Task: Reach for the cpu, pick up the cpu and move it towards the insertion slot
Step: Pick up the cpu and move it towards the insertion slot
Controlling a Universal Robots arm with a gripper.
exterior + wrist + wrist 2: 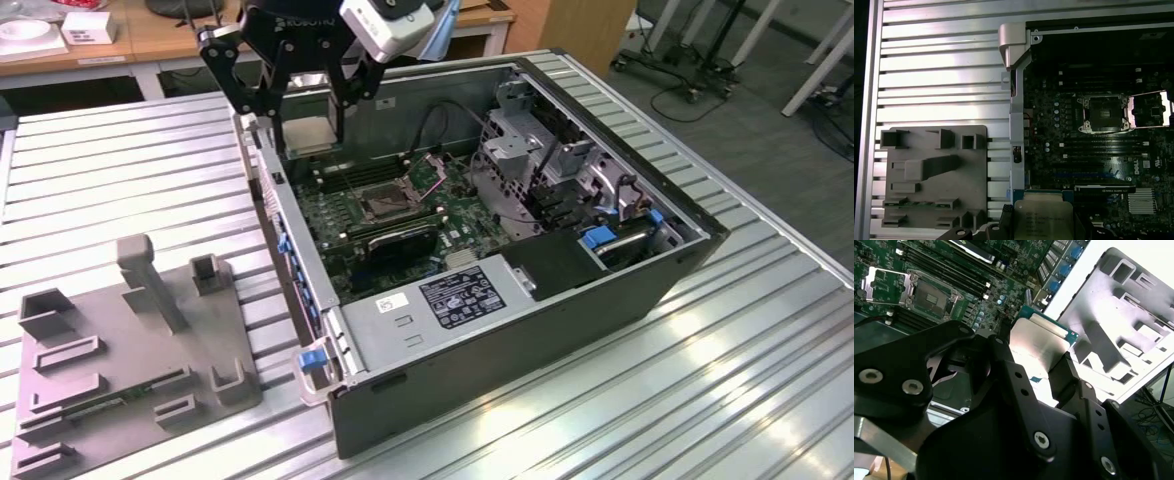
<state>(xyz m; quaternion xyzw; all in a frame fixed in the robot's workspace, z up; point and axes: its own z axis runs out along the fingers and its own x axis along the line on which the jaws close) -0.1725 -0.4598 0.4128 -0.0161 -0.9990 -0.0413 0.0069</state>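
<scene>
The gripper [310,100] is clamped on the cpu [307,128], holding it above the open computer case's [561,300] rim; the insertion slot [383,201] lies on the green motherboard [400,225] at about five o'clock from the chip in the exterior view; a grey fixture tray [127,345] rests on the slatted table [120,170].

Silvery cpu [1040,342], thin green rim — black gripper [1029,377] — green motherboard [1094,155].
</scene>
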